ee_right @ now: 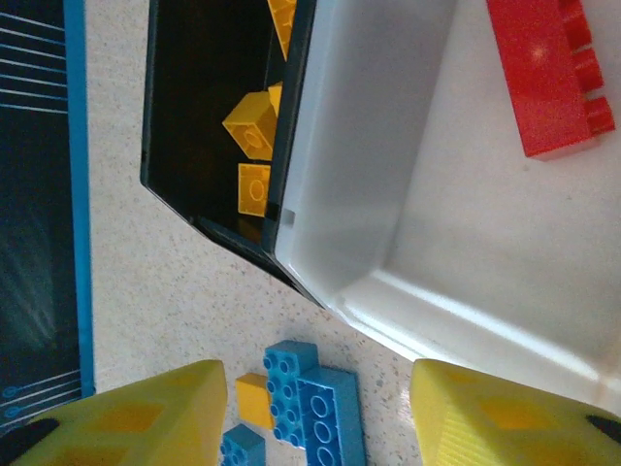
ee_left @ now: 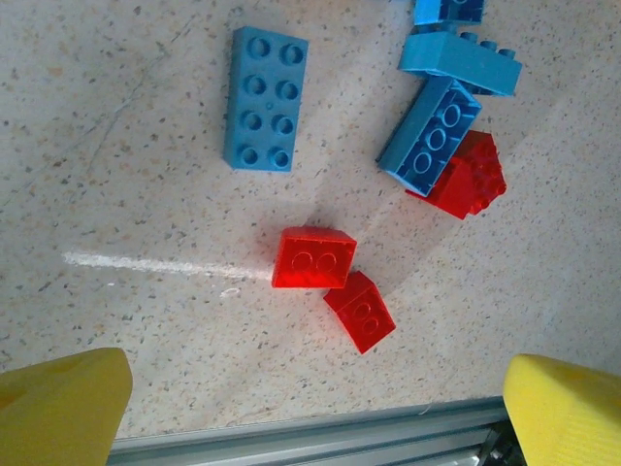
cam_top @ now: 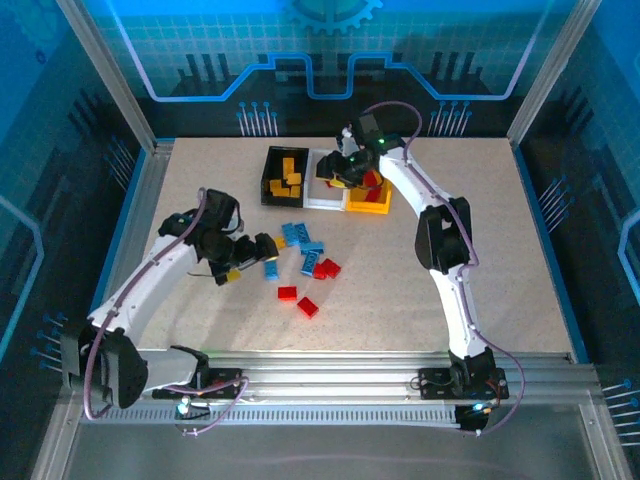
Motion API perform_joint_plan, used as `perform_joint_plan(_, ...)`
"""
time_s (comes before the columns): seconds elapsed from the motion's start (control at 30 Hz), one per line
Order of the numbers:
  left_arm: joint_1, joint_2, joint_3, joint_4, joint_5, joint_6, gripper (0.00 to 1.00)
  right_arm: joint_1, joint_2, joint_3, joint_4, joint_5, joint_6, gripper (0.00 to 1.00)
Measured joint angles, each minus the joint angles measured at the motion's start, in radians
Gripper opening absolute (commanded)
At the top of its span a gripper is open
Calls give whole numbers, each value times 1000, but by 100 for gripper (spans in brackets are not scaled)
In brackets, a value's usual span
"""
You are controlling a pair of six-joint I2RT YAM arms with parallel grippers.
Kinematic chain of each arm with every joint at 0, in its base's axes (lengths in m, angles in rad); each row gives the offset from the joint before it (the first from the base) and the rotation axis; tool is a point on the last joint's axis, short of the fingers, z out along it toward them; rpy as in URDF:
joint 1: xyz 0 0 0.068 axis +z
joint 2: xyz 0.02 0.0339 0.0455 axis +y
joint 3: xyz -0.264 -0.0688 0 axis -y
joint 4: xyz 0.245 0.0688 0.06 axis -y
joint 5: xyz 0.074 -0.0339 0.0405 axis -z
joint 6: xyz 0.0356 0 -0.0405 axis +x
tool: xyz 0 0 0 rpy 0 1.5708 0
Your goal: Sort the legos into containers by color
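Observation:
Three joined containers stand at the back: a black bin [cam_top: 272,180] with yellow-orange legos [ee_right: 254,124], a white bin [cam_top: 325,195] and a yellow bin [cam_top: 372,207] with red legos inside. My right gripper [ee_right: 320,427] hovers open over the white bin's near wall [ee_right: 408,291], nothing between its fingers. A red brick [ee_right: 548,78] shows against the white bin's floor. My left gripper [ee_left: 310,413] is wide open and empty above the table, just short of two touching red bricks [ee_left: 312,257]. Blue bricks [ee_left: 265,99] and two more red ones [ee_left: 471,175] lie beyond them.
Loose blue legos [cam_top: 293,234] and red legos [cam_top: 308,307] are scattered mid-table in front of the bins. A metal rail [ee_left: 291,442] runs along the table's near edge. Glass walls and aluminium posts [cam_top: 110,90] enclose the table.

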Motion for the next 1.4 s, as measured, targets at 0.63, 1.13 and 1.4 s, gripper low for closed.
perform_joint_plan(0.63,0,72,90,-63,-2,18,99,117,211,371,-113,494,-208,50)
perform_joint_plan(1.13,0,72,43,-66,14,18,99,105,260,357,-123,555,-271,52)
perform_joint_plan(1.4,0,72,10,-16,24,13,99,105,-17,-111,-80,557,-254,53)
